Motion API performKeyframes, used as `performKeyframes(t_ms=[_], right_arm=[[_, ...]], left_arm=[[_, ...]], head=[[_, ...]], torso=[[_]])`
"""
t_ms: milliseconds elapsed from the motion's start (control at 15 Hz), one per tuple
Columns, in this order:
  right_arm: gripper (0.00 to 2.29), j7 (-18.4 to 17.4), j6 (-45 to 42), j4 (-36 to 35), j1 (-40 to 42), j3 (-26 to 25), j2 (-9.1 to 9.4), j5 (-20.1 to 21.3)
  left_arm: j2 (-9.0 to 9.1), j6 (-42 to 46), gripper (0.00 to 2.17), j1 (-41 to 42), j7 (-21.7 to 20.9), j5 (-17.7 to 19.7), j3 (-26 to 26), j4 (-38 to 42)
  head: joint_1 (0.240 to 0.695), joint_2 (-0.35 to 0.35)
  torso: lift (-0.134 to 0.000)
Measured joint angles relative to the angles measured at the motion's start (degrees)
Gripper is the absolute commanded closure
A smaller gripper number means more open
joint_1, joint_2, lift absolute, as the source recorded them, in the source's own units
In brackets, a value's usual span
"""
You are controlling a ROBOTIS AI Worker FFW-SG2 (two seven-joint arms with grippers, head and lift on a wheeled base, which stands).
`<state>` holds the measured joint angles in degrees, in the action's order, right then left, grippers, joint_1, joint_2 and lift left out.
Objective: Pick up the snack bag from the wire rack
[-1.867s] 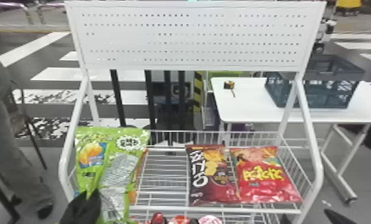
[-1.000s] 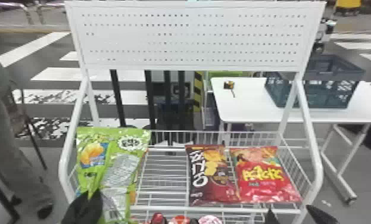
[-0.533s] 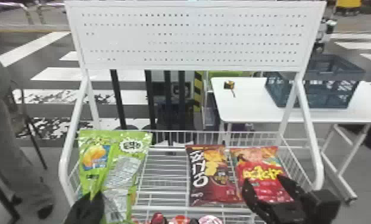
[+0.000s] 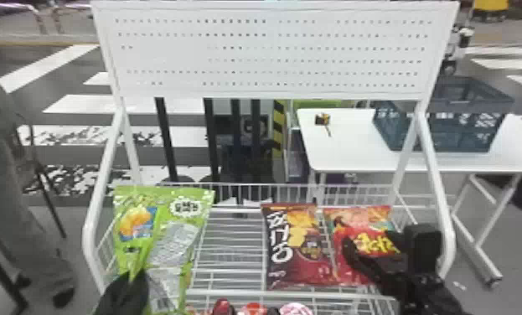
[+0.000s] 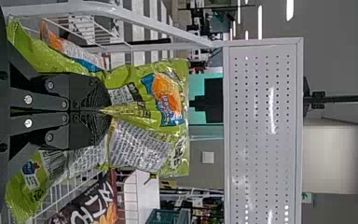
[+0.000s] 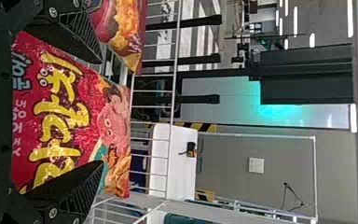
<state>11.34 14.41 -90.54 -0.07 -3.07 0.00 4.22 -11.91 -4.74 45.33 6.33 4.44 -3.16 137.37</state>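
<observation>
My left gripper is at the rack's left end, closed against the green snack bag; in the left wrist view the fingers of this gripper meet on the folded front of the green bag. At the right end, my right gripper is over the red snack bag. Seen from the right wrist, that gripper is open, its fingers on either side of the red bag. The wire rack holds the bags.
A dark red bag leans beside the red one. Red and pink packs lie below the front rail. A white pegboard stands above the rack. Behind it on the right is a white table with a blue-grey crate.
My right gripper has come in from the lower right edge to over the red bag. The left one has barely moved; the green bag has shifted slightly.
</observation>
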Motion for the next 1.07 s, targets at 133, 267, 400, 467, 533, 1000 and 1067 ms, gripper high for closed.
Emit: performKeyframes(t_ms=[133,267,400,467,533,1000,1067], right_arm=[[0.32,0.0,3.8,0.5,-0.7,-0.1,0.0,1.0],[1.53,0.1,6.1,0.7,-1.0,-0.1,0.0,1.4],[2.25,-0.1,7.7,0.6,-1.0,-0.1,0.0,1.6],[2.25,0.0,8.2,0.4,-0.9,-0.1,0.0,1.7],[2.25,0.1,8.4,0.2,-0.8,-0.1,0.0,1.7],[2.25,-2.0,8.4,-3.0,1.1,-0.4,0.0,0.7],[2.25,-2.9,7.8,-4.9,2.0,-0.5,0.0,0.3]], left_arm=[[-0.12,-0.3,1.88,-0.4,0.0,0.2,-0.1,-0.1],[-0.21,-0.7,1.88,-0.7,0.0,0.2,-0.2,-0.1],[-0.28,-0.8,1.88,-0.7,0.0,0.2,-0.3,0.0],[-0.31,-0.8,1.88,-0.7,0.1,0.1,-0.2,0.0],[-0.36,-0.8,1.88,-0.7,0.1,0.1,-0.2,0.1],[-0.4,-0.8,1.88,-0.1,0.3,0.1,0.0,0.7],[-0.42,-0.7,1.88,0.0,0.3,0.0,0.1,0.8]], head=[[0.499,0.0],[0.499,0.0],[0.499,0.0],[0.499,0.0],[0.499,0.0],[0.499,0.0],[0.499,0.0]], torso=[[0.0],[0.0],[0.0],[0.0],[0.0],[0.0],[0.0]])
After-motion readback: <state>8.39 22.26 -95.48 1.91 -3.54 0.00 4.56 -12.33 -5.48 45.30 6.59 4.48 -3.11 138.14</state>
